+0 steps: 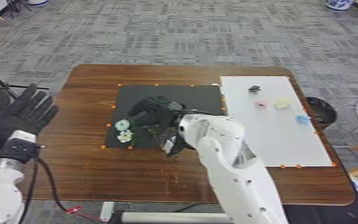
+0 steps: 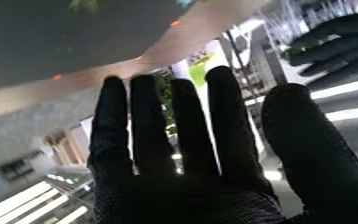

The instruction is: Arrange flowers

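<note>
Placement is judged the current step. Right robot hand, released with fingers straight, is over black mat, beside pale-blue flower and white flower. Left robot hand: released. Next, likely, fetch pink flower from white board.

Even light on the table, white glare, apparently from lamps, in the right wrist view

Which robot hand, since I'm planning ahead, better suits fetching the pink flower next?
Likely the right robot hand: over the black mat, it is nearer the pink flower on the white board; the left robot hand is beyond the left edge of the table.
</note>
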Controlling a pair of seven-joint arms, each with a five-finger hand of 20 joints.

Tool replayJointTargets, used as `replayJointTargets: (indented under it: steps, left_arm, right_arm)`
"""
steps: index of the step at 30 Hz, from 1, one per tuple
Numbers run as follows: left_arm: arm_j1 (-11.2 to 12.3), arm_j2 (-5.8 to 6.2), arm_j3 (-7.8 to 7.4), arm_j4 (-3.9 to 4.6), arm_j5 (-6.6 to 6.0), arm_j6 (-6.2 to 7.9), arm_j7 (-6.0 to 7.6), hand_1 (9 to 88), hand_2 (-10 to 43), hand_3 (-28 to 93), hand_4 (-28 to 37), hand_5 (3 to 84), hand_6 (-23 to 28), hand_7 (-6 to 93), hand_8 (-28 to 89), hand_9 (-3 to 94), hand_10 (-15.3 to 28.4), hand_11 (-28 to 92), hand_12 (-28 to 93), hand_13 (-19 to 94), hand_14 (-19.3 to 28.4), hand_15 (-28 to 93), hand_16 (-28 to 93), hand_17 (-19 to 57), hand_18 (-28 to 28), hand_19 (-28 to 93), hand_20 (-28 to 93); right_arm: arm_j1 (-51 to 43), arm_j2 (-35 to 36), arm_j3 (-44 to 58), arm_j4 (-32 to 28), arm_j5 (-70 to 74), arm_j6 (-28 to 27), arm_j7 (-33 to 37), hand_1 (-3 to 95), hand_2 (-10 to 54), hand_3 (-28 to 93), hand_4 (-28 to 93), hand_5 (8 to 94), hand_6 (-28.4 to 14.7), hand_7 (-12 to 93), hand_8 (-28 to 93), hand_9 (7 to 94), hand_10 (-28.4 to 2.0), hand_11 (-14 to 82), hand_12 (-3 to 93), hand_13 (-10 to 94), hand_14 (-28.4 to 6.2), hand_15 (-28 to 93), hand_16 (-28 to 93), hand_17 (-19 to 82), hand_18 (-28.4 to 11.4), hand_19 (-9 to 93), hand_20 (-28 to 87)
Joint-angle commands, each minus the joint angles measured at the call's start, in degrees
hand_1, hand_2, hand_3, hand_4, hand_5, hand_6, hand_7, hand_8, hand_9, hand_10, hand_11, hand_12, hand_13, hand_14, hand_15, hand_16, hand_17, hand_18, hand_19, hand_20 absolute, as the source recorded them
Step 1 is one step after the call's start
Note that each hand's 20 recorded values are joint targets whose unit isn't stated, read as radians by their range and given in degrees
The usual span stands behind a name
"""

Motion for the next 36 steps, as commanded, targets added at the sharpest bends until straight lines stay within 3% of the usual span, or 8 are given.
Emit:
replayJointTargets:
  steps: [1,7,11,16,20,30,36]
  left_arm:
    - [0.24,-1.26,1.79,-0.19,1.81,-0.81,1.25,30.6,19.9,48,-28.3,33.3,8.3,6.9,-8,25.5,14.5,14,6,17,14.0,13,-4,-10.1,13.4,35,0]
    - [1.2,-2.4,1.37,-1.63,2.7,-1.97,1.89,30.7,19.8,47,-28.3,33.3,8.2,6.7,-8,25.6,14.6,14,6,17,14.2,12,-4,-10.0,13.6,35,1]
    - [1.17,-2.94,1.58,-1.88,3.75,-1.85,2.34,31.0,19.8,47,-28.3,33.3,8.1,6.4,-8,25.9,14.1,14,6,18,13.8,12,-4,-9.7,13.5,35,1]
    - [1.46,-3.37,1.85,-2.52,4.34,-3.2,2.87,30.8,19.8,47,-28.3,33.3,7.9,6.2,-8,26.2,13.8,13,6,18,13.5,12,-4,-9.2,13.5,34,2]
    - [1.26,-3.5,2.23,-2.63,5.41,-3.78,2.3,31.0,19.8,47,-28.3,33.2,7.8,6.0,-8,26.4,13.3,13,6,19,13.0,11,-4,-8.7,13.3,34,2]
    - [-0.58,-2.77,3.9,-2.45,5.64,-4.78,2.36,30.2,19.7,47,-28.3,32.6,6.9,5.8,-8,26.5,11.4,12,6,21,11.1,9,-4,-7.3,12.8,33,2]
    - [-0.59,-2.74,4.1,-2.56,5.53,-5.03,2.59,30.6,19.7,46,-28.3,32.4,6.5,6.1,-8,26.5,11.0,12,6,21,10.5,8,-3,-7.1,12.7,33,2]
  right_arm:
    - [2.99,-2.16,-2.63,3.67,-9.69,0.17,-2.11,22.9,18.9,82,-23,46.1,-1.8,14,-12,32.4,-16.3,6.0,11.0,12,-20.0,33,10,0,-18.7,53,14]
    - [3.48,-4.81,-2.93,6.44,-14.78,-4.76,-4.44,19.8,18.4,81,-23,44.3,-0.1,14,-12,28.5,-16.9,4.4,11.7,7,-19.9,30,8,-4,-18.3,51,9]
    - [4.23,-6.45,-2.75,8.58,-19.49,-7.71,-7.29,15.4,19.4,80,-23,42.4,0.0,13,-11,26.1,-17.3,2.9,12.3,5,-19.8,28,8,-6,-18.2,51,7]
    - [4.05,-7.55,-2.53,10.06,-21.47,-8.42,-8.18,4.5,21.5,75,-28,37.2,-0.1,10,-10,23.8,-18.1,0.9,13.5,4,-20.1,27,8,-7,-18.3,52,5]
    - [4.02,-7.9,-2.97,10.5,-22.84,-8.19,-8.1,2.0,22.4,75,-28,35.4,-0.2,9,-9,22.7,-18.2,-0.1,14.0,4,-20.1,26,8,-7,-18.4,52,5]
    - [5.35,-9.68,-3.38,13.17,-26.42,-8.4,-5.74,1.3,23.2,76,-28,33.8,-0.8,7,-9,21.9,-18.0,-0.9,14.4,4,-20.3,25,9,-7,-18.8,52,5]
    - [5.66,-9.68,-3.71,13.75,-26.26,-7.75,-3.74,3.7,23.4,75,-28,34.2,-3.1,5,-8,21.8,-17.9,-0.2,14.1,4,-20.5,25,10,-7,-19.0,54,6]
